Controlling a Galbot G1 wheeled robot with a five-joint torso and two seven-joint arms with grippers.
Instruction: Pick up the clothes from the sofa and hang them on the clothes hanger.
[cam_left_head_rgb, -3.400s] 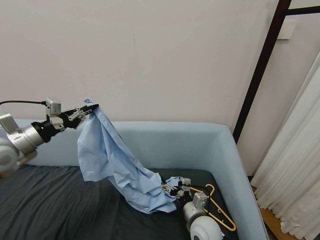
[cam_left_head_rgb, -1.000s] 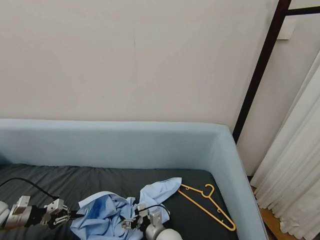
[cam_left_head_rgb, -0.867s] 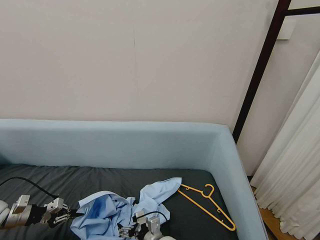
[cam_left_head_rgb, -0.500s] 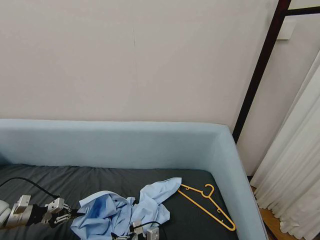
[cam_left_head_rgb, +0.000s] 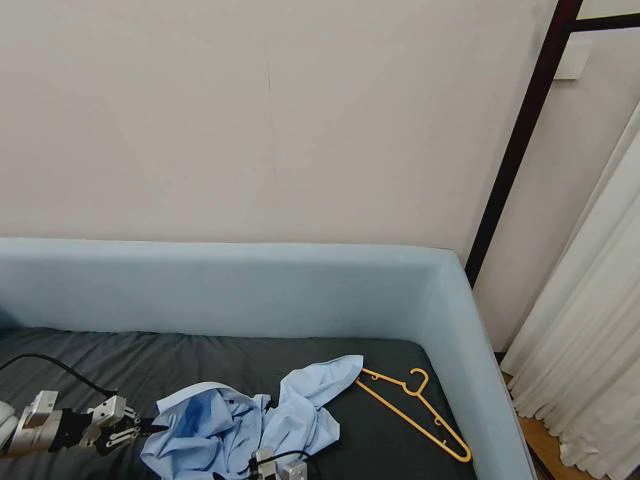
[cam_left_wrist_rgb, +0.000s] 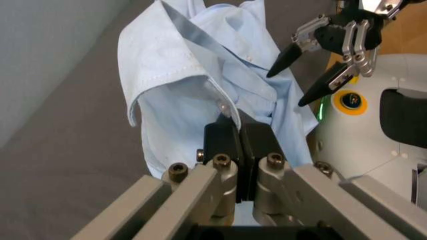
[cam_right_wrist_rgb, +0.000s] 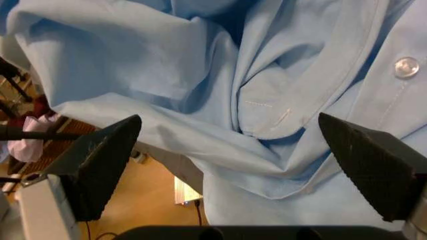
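Since my left claw (cam_left_wrist_rgb: 239, 142) is shut, I log it first: pads pressed together on a fold of the shirt (cam_left_wrist_rgb: 200, 60) close to a button, low over the seat.

Right claw (cam_right_wrist_rgb: 229, 119): fingers spread wide, hovering just above the crumpled cloth, holding nothing.

Shirt: light blue, heaped on the dark seat cushion of the sofa (cam_left_head_rgb: 250, 285), not lifted.

Beyond the heap, toward the sofa's right corner, the orange hanger (cam_left_head_rgb: 412, 398) lies flat on the cushion. It is just beside the shirt's far flap; I cannot tell whether they touch.

Farther off, a dark pole (cam_left_head_rgb: 520, 140) stands by the wall, next to a white curtain (cam_left_head_rgb: 590, 380).

Judgement: early stage. One fold is gripped, but the garment is not raised, spread or on the hanger. Nearly all the work is left.
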